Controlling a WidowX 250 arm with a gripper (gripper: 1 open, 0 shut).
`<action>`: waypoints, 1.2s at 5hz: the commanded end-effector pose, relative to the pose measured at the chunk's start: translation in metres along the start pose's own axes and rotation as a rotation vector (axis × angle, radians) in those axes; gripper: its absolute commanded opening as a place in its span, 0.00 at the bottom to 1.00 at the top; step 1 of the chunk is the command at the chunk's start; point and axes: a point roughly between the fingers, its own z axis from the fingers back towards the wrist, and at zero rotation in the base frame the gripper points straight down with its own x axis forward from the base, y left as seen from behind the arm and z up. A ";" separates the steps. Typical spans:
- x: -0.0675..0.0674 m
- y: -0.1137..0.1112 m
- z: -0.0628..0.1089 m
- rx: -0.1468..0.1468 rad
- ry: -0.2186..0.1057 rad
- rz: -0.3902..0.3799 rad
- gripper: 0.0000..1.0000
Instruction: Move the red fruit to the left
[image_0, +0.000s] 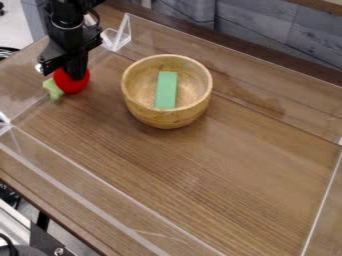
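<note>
Single camera view, looking down across the table. The pincer points steeply downward at the far left of the wooden tabletop, its black jaws brought together and clamped on the red fruit, which shows beneath and between them. The fruit sits low at the table surface, its pale green leafy end projecting to the left of the jaws; whether it rests on the wood or is just clear of it cannot be told. Well apart to the right stands the wooden bowl, holding a flat green block laid along its bottom. Clear plastic walls border the work area.

Handling, as a judgement: the fruit appears to be a small, light, hollow toy, rigid rather than soft, with a smooth rounded skin that could slip or roll out of a narrow grip. The soundest hold is across the widest part of the red body, as here, not on the leafy end, which looks thin and may flex or offer little purchase.
</note>
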 end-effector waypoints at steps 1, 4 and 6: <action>0.017 0.006 0.003 0.004 -0.029 0.042 0.00; 0.018 0.010 0.003 0.060 -0.020 0.059 1.00; 0.023 0.007 0.027 0.099 0.031 0.054 1.00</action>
